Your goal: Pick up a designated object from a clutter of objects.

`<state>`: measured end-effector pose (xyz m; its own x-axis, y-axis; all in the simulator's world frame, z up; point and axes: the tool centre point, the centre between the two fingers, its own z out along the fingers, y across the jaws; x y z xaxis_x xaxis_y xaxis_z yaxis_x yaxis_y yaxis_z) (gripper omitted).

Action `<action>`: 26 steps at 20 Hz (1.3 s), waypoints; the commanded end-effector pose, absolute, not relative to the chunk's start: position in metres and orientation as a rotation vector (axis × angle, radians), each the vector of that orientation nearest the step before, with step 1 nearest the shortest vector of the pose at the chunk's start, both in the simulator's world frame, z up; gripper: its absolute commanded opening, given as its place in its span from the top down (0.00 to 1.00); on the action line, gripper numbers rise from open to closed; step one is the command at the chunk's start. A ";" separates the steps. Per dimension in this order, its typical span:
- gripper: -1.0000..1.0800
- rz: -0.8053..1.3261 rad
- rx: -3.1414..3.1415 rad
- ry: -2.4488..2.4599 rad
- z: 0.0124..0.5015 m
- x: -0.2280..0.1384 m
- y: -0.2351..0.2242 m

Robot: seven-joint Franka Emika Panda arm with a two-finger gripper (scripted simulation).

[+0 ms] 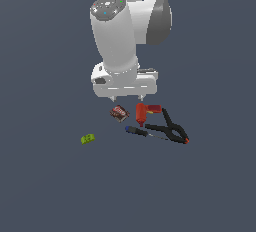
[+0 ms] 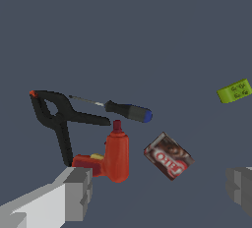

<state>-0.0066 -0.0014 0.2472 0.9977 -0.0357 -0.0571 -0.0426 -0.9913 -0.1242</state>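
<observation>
The small red L-shaped drill (image 1: 143, 112) lies on the grey floor between the reddish-brown box (image 1: 119, 113) and the black clamp (image 1: 171, 127). In the wrist view the drill (image 2: 114, 156) shows a darker tip and a yellowish spot. The blue-handled screwdriver (image 1: 139, 132) lies just in front of it. The lime-green block (image 1: 87, 138) lies apart at the exterior view's left. My gripper (image 1: 127, 97) hangs open and empty above the box and drill, touching nothing. One grey finger (image 2: 74, 193) shows near the drill's base.
The clamp (image 2: 55, 119) touches or nearly touches the drill's base. The screwdriver (image 2: 125, 110), box (image 2: 169, 156) and green block (image 2: 235, 91) also show in the wrist view. My white arm (image 1: 120, 31) rises behind the clutter.
</observation>
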 end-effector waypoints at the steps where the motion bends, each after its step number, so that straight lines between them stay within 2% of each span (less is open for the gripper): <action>1: 0.00 0.092 -2.974 0.037 0.227 -0.008 0.007; 15: 0.00 0.108 -2.767 0.009 0.106 -0.038 0.047; 26: 0.00 0.111 -2.721 0.037 0.060 -0.061 0.055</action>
<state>-0.0588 0.0549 0.0641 0.9965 -0.0075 -0.0836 -0.0406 -0.9147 -0.4021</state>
